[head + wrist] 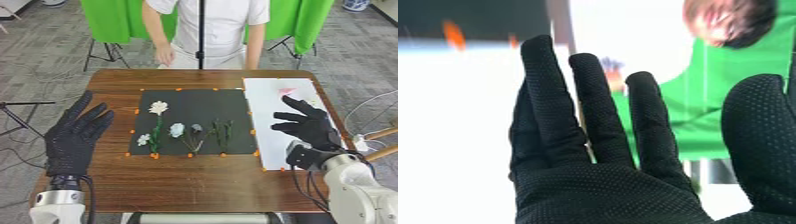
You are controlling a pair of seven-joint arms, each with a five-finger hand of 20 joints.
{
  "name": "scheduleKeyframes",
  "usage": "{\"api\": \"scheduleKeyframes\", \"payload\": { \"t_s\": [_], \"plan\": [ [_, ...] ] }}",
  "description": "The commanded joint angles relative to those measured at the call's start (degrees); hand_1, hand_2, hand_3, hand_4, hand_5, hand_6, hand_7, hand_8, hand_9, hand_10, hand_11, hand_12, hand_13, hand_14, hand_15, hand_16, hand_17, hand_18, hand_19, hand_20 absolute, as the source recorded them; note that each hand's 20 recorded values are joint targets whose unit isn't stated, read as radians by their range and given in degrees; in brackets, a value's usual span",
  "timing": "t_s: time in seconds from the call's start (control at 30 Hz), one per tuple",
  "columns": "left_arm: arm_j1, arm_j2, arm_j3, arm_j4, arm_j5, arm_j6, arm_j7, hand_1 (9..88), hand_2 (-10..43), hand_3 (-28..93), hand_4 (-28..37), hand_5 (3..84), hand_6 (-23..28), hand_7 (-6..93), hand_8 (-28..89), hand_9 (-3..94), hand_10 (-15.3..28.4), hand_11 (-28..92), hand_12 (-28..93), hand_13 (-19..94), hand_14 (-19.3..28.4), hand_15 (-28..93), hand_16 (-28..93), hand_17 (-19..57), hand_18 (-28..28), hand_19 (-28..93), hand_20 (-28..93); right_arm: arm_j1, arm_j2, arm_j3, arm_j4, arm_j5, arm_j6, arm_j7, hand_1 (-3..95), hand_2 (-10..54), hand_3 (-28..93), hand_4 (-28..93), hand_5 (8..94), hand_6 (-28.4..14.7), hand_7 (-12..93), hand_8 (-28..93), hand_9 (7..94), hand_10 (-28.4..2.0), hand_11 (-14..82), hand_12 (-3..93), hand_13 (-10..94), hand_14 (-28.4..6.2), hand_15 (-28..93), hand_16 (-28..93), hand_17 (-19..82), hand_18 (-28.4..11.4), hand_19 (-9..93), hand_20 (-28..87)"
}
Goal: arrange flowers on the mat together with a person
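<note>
Line up on the pink flower
Your right hand is fairly wide: pinch low, lift softly.

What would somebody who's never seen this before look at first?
Probably the two big black-gloved hands in the head view: the left hand at the table's left side, and the right hand over the white sheet on the right. Next, the tall white flower on the left part of the dark mat, and the bright green cloth behind the table.
</note>
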Motion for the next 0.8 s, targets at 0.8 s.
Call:
{"api": "scheduleKeyframes", "payload": {
  "t_s": [0.8],
  "plan": [
    [-2.2,-0.87,0.88,-0.03,1.12,-3.5,-2.87,21.5,8.9,78,-26.4,35.0,8.7,11.1,-10,34.6,21.4,24,10,26,28.0,50,-11,-6.8,25.0,65,-1,39.4,35.5,-34.6,31.8,-47.9,13.1,29.3,21.0,-1.0,78,-28,40.2,0.8,11,-13,59.0,-19.8,17.5,11.4,57,-20.1,48,7,14,-23.9,69,13]
  ]
}}
